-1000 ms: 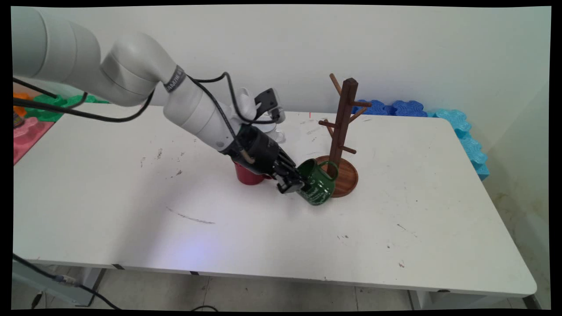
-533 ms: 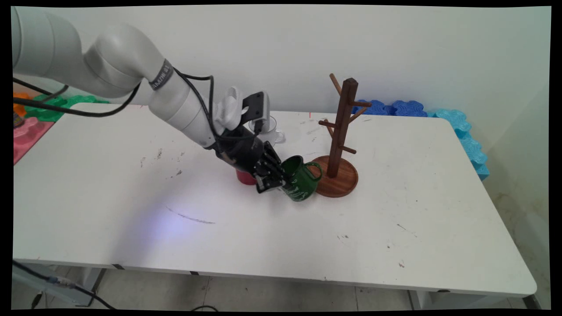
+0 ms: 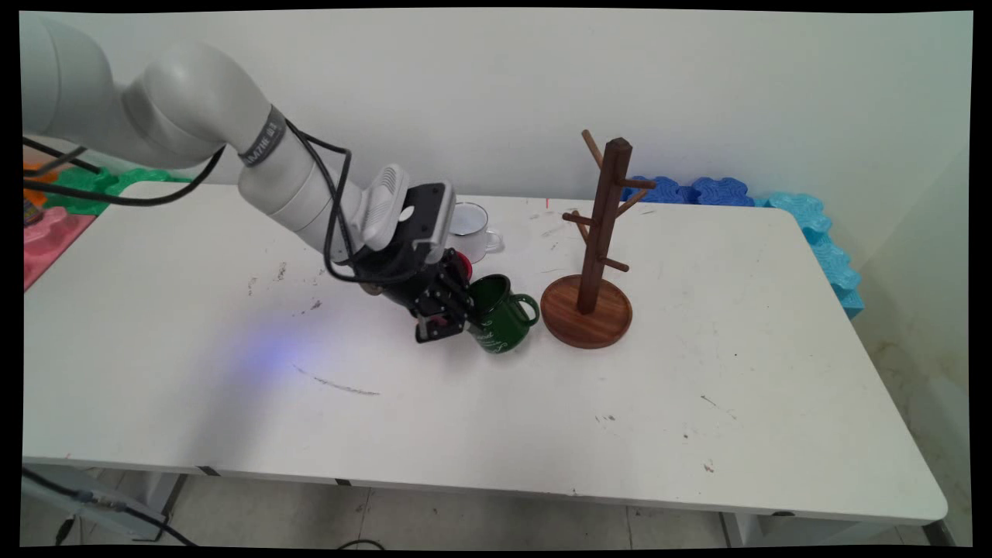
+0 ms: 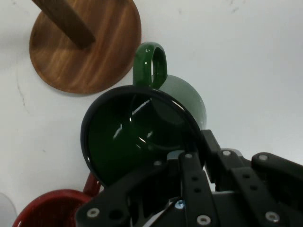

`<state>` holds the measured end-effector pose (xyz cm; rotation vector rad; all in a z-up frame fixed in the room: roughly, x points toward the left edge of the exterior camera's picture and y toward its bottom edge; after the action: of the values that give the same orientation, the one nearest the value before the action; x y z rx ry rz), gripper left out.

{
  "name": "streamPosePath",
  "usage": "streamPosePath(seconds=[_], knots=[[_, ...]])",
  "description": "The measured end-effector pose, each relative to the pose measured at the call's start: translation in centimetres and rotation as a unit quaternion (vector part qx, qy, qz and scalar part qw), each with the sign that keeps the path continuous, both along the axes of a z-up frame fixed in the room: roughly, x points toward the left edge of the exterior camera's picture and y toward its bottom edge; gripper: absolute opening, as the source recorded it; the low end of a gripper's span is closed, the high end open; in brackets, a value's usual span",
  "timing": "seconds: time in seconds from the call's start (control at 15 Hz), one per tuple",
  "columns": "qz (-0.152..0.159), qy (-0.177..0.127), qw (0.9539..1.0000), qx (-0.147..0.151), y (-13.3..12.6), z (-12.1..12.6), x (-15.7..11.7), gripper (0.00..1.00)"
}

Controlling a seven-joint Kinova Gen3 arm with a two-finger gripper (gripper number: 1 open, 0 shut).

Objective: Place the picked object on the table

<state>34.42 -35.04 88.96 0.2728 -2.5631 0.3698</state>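
Hand view: glossy dark-green mug (image 4: 156, 127), black-rimmed, clamped tilted in tool (image 4: 189, 161).

White arm low over the table, gripper (image 3: 453, 318) clamped.

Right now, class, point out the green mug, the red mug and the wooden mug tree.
green mug (image 3: 502, 314), main view, on its outer side.
red mug (image 4: 45, 208), hand view, on its rim.
wooden mug tree (image 3: 607, 213), main view, on its upright post.
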Motion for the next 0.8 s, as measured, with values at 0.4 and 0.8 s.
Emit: streamPosePath(seconds=[0.4,0.8], knots=[[-0.049,-0.039,0.9977,-0.025,1.0,-0.6,0.9,0.00],[-0.080,-0.069,0.9935,-0.041,1.8,-1.3,1.6,0.00]])
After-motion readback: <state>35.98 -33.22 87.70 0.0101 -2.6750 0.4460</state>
